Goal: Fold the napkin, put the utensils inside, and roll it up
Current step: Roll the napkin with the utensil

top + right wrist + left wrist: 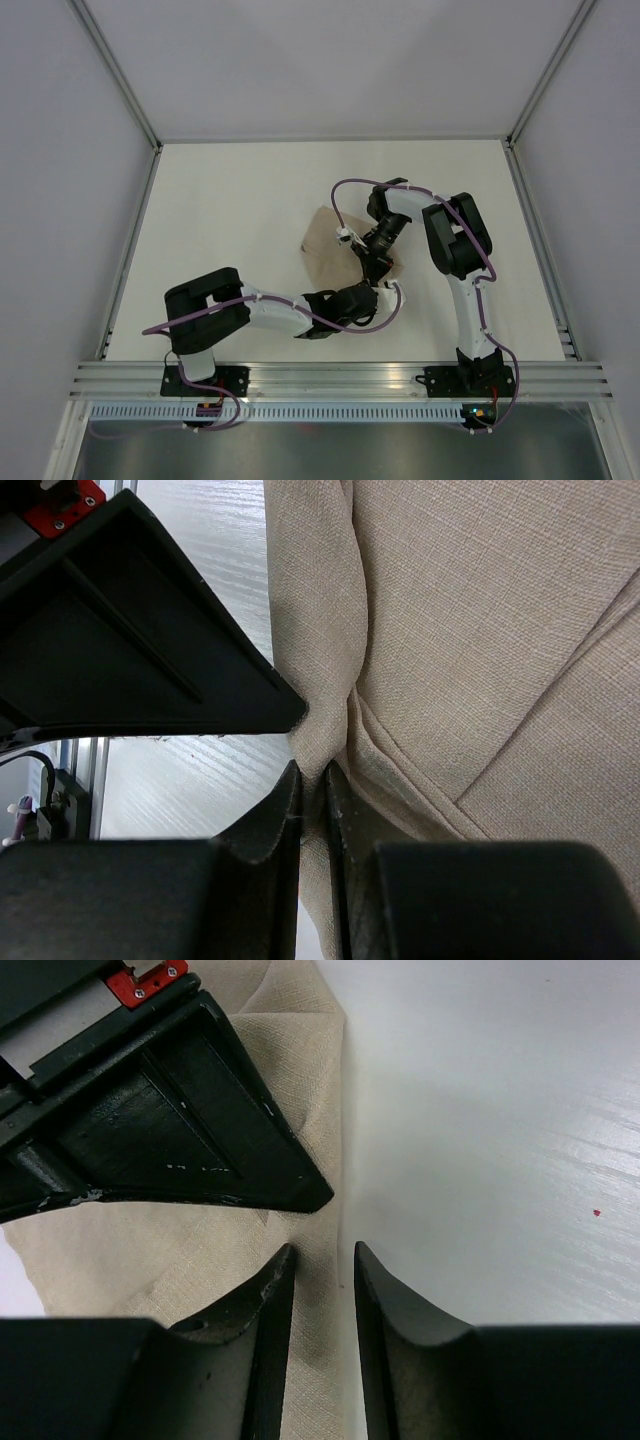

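**Right end effector [311, 775] clenched on the napkin [480, 630], left end effector [324, 1255] released**

At the near edge of the bench [230, 220], both arms stood bolted to a metal rail [340, 372]. The left arm [270, 312] reached low and to the right across the near part of the bench. It brought the left end effector to the napkin's near right corner. Its fingers stood apart with a narrow gap and gripped nothing. The cloth's edge ran beneath that gap, with one finger over fabric and the other over the white bench.

Just beyond it, the right arm [455, 240] rose from its base, bent back toward the left and pointed down at the same side of the cloth. The right end effector was clenched on a raised fold of the napkin, with the fabric pinched between its fingertips and bunching upward from them. The two end effectors sat very close together, tip near tip. Whether they touched could not be told.

The napkin lay on the bench a little right of the middle and reached farther away than both end effectors. It was plain beige woven cloth, with folded layers overlapping along diagonal edges.
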`<state>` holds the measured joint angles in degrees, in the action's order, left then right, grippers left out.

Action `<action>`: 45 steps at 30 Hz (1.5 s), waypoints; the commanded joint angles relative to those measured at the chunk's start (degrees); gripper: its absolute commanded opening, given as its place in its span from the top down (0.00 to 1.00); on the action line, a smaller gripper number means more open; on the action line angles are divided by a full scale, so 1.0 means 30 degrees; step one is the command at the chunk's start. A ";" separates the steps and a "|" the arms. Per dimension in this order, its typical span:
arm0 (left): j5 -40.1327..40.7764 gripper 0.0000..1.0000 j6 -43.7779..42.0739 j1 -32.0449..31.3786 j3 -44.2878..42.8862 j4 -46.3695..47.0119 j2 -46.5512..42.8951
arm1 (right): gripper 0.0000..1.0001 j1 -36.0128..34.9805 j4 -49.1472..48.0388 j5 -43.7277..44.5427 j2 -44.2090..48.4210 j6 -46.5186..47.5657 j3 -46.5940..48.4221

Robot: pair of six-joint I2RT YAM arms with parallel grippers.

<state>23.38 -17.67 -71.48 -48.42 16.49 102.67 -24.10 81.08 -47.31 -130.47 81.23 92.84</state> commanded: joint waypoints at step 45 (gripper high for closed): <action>-1.2886 0.98 0.3370 0.5310 -0.1231 -0.4909 0.1489 | 0.42 0.0268 -0.3467 -0.1222 0.3001 -0.4015 -0.0594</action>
<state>-5.26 -12.53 -57.04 -52.18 10.74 103.88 -23.35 76.25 -48.05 -126.85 74.06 91.31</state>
